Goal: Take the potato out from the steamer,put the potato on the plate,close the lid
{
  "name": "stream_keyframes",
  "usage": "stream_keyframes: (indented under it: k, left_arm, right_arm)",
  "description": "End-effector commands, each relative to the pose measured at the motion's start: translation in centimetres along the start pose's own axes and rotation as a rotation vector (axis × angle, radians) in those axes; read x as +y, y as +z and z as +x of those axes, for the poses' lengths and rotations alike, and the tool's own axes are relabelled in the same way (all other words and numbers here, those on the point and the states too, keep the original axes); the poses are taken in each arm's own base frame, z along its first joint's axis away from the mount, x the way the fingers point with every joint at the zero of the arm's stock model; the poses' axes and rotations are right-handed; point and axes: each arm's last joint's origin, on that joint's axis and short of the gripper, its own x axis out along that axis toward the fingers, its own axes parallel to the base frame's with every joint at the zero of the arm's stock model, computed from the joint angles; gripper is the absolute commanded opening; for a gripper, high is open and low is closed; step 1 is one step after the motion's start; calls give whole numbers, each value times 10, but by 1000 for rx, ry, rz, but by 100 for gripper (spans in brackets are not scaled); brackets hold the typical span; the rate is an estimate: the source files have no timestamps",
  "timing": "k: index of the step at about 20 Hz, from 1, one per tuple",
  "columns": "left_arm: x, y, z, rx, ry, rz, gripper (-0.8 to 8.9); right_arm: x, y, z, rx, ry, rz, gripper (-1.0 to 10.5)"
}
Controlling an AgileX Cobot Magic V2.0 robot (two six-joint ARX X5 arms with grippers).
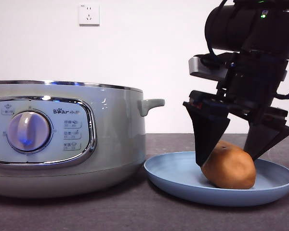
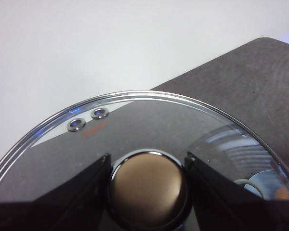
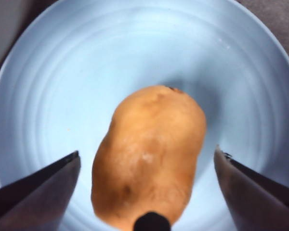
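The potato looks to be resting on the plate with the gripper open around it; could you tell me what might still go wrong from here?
1. The right gripper has its jaws open on either side of the potato; lifting off crookedly could nudge it, and its rounded shape might roll toward the rim of the plate.
2. The left gripper holds the lid only by its knob. The steamer is still uncovered, so a tilted lid may seat unevenly on its rim.

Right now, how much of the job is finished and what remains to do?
Done: the potato lies on the plate, and the right tool stands open around it, not touching. In hand: the left tool is shut on the knob of the lid, held off the steamer, whose top is uncovered in the front view. Left: close the lid.
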Motion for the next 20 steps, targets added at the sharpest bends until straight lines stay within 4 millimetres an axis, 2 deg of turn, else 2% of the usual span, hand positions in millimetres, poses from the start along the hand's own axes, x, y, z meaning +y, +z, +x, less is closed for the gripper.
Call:
stream_keyframes:
  k: [1,4,7,13,17,20]
  left_arm:
    - [0,6,4,-37,5,-12,-8]
    - [-5,7,28,10,-34,-3,-8]
    - [-11,7,59,68,-67,5,-8]
    - [-23,1,108,166,-167,-12,-8]
    - [-27,-5,125,185,-187,-28,-8]
    - [-33,-26,144,229,-194,-45,-8]
  right_arm:
    - [2,5,-20,-63,3,-6,472]
    - [5,9,-56,-169,9,-14,472]
    - [8,6,-101,-319,17,-25,472]
    - [13,-17,-186,-571,35,-33,471]
    - [15,-33,-224,-685,43,-38,469]
    - [15,-41,-241,-730,31,-35,469]
